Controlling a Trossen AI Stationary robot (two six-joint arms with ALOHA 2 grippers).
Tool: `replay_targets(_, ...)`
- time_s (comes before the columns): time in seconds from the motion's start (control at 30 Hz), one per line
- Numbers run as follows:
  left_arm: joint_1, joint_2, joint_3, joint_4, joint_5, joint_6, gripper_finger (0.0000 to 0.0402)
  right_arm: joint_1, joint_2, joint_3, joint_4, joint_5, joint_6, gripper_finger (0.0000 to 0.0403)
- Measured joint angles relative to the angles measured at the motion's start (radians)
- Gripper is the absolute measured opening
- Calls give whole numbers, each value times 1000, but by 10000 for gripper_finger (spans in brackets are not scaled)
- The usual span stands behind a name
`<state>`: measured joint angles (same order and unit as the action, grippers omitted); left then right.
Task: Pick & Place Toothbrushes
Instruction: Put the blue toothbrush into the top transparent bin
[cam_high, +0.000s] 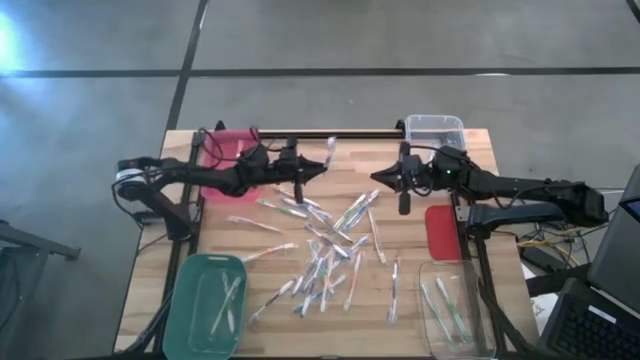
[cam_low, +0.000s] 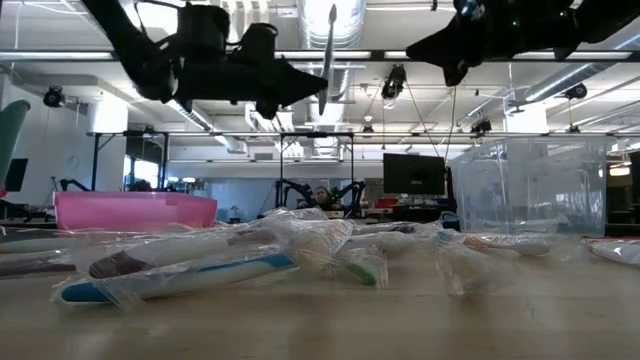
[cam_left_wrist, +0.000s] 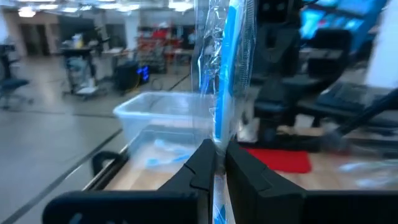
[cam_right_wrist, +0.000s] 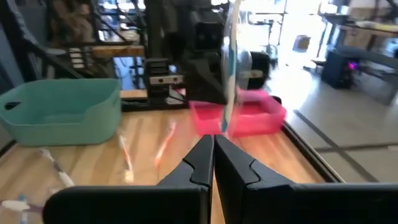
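Note:
Several toothbrushes in clear wrappers lie in a loose pile (cam_high: 330, 245) on the wooden table's middle, and they show close up in the low view (cam_low: 250, 255). My left gripper (cam_high: 320, 168) hangs above the pile's far side, shut on one blue toothbrush (cam_left_wrist: 227, 68) that stands upright (cam_low: 330, 50). My right gripper (cam_high: 376, 178) faces it from the table's right, shut and holding nothing (cam_right_wrist: 213, 146). A few toothbrushes lie in the green bin (cam_high: 205, 305) and in the clear bin (cam_high: 455, 310). My left gripper pinches the wrapped toothbrush between its two fingers, on the lower part of its handle (cam_left_wrist: 217, 134). The fingers (cam_left_wrist: 202, 165) come level from the table's left and lie across the brush. The brush stands upright, lifted clear of the table, with most of its length above the fingers.
A pink bin (cam_high: 228, 148) stands at the far left and a clear bin (cam_high: 435, 130) at the far right. The green bin is at the near left and the other clear bin at the near right. A red lid (cam_high: 442, 232) lies at the right.

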<state>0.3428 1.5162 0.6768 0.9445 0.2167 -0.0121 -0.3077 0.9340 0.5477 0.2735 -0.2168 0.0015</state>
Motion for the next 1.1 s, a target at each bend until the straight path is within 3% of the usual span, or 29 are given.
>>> replay_targets(0.2, -1, 0, -33, 50, 33, -36, 28, 52, 147, 0, 240, -3, 13, 19)
replay_targets(0.4, -5, 0, -21, 51, 85, -70, 28, 61, 271, 23, 395, 9, 19, 67)
replay_targets(0.73, -12, 0, -8, 88, 116, -74, 28, 54, 427, 186, 380, 11, 22, 149)
replay_targets(1.1, -34, 0, 8, 89, 119, -63, 28, 54, 508, 299, 331, 10, 25, 189)
